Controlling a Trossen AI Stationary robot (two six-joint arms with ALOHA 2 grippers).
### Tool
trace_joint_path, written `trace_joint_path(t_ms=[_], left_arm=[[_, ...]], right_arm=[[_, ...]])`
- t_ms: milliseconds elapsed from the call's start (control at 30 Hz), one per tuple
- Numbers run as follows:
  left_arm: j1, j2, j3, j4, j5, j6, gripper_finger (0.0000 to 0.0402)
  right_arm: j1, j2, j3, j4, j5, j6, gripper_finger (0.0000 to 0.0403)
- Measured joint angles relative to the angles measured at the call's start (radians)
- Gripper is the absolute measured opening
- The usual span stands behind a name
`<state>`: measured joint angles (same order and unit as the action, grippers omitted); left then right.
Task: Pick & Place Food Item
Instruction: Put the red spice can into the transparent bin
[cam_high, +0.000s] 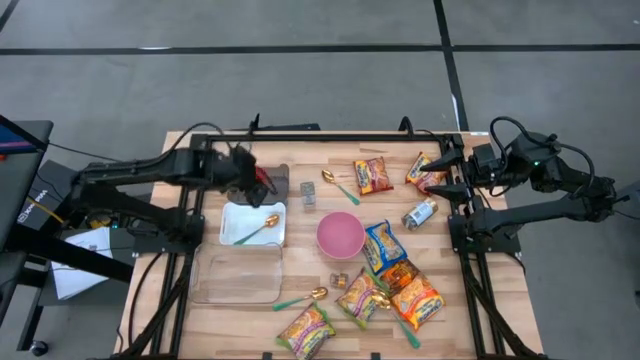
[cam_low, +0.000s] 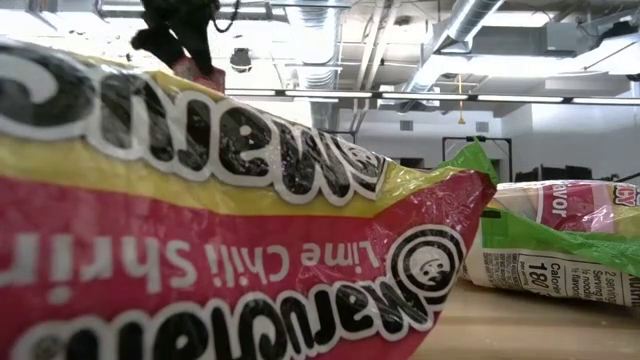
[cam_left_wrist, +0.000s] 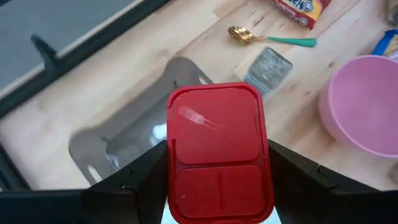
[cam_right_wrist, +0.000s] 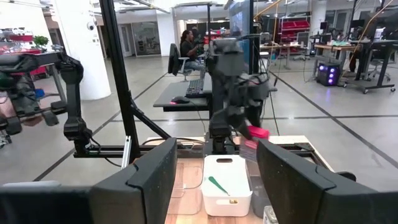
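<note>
A flat red rectangular pack with rounded corners hangs above the table's far left part, over a clear tray. My left gripper is shut on it. The pack also shows in the high view as a red pack and in the right wrist view as a red pack. My right gripper stands raised at the table's right edge, pointing level toward the left, open with nothing between its fingers. In the low view a noodle packet fills most of the picture. My left gripper pinches the red pack by its two long sides between the two fingers, at the end nearer the wrist. The fingers slant down from the table's left side and lie along the pack. The pack is lifted clear, its broad face up toward the camera.
A white bin holds a gold spoon with a green handle. A pink bowl stands mid-table and a clear box at the near left. Several noodle packets, spoons and a small can lie scattered on the right half.
</note>
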<state>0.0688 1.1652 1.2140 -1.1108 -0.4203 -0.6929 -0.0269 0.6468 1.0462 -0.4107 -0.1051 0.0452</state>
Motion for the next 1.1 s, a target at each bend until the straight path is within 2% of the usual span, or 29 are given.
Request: trace_joint_path(t_ms=[133,367,833,1100], left_arm=[[-0.151,-0.002,0.000,-0.069,-0.069,-0.200,0.0218],[-0.378,0.035,0.000,-0.129,-0.123,-0.497,0.0218],[-0.762,0.168,0.000,-0.164,-0.131,-1.027,0.0218],[-0.924,0.250,0.000,-0.190,-0.123,-1.314,0.0218]], right_arm=[[0.000,0.000,0.000,0.000,0.000,0.000,0.0215],[0.000,0.000,0.000,0.000,0.000,0.000,0.0215],[0.000,-0.008,0.000,0.006,0.000,0.019,0.0215],[0.000,-0.007,0.000,0.032,0.000,0.027,0.0215]])
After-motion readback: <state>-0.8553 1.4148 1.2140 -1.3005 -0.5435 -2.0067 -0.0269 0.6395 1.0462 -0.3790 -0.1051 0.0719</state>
